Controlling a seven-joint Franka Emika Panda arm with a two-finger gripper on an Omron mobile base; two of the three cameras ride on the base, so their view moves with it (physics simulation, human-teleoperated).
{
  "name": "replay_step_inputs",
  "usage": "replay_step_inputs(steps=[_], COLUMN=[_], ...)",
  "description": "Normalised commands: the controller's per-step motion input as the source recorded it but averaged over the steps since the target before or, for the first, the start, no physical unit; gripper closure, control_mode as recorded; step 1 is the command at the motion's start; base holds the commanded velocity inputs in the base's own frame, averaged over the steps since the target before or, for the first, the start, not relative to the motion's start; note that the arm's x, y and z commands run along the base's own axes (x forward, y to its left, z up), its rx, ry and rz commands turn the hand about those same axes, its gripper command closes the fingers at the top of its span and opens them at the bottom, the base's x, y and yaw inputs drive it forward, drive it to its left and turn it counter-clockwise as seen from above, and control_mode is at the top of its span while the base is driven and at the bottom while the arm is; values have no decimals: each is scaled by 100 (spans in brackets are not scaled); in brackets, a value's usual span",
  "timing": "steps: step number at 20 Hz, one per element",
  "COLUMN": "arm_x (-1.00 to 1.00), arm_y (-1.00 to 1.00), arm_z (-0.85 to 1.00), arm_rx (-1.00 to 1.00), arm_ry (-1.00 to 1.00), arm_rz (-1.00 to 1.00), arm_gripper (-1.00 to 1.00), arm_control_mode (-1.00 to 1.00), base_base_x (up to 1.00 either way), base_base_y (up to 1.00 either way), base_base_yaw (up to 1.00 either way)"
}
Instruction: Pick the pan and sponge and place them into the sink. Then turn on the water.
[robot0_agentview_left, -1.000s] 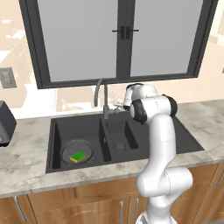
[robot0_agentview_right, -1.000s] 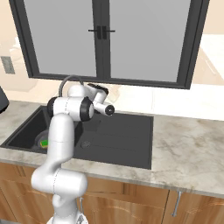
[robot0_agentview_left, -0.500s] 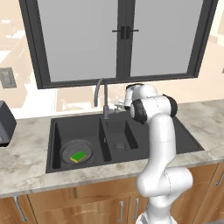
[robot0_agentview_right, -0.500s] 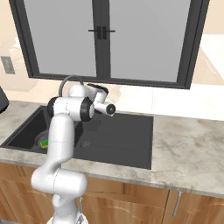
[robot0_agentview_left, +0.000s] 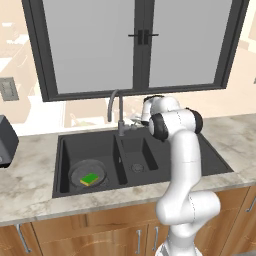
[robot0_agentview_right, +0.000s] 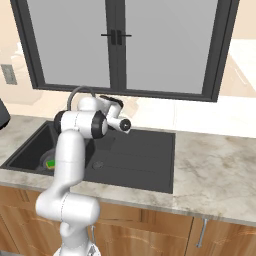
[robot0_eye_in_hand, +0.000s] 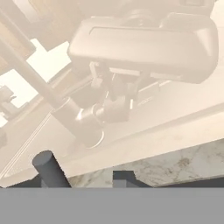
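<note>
The sink (robot0_agentview_left: 210, 162) lay black and double-basined below and in front of the gripper (robot0_agentview_left: 136, 119), its long axis running left to right along the counter (robot0_agentview_left: 30, 170). The faucet (robot0_agentview_left: 116, 111) rose just left of the fingers, its neck arching toward the basins. The pan (robot0_agentview_left: 88, 174) sat flat in the large basin, well left of and below the fingers, with the sponge (robot0_agentview_left: 90, 178) lying green side up inside it. The fingers were held close to the faucet base; whether they were spread or touching anything could not be told.
</note>
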Motion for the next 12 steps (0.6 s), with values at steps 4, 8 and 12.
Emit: replay_step_inputs(steps=[4, 8, 12], arm_x=[5, 0, 0], arm_y=[-12, -38, -32], arm_z=[-53, -54, -28], arm_rx=[0, 1, 3], arm_ry=[-8, -4, -2], arm_rz=[-2, -2, -1], arm_gripper=[100, 100, 100], arm_control_mode=[-100, -100, -100], base_base_x=[0, 0, 0], base_base_y=[0, 0, 0], base_base_yaw=[0, 0, 0])
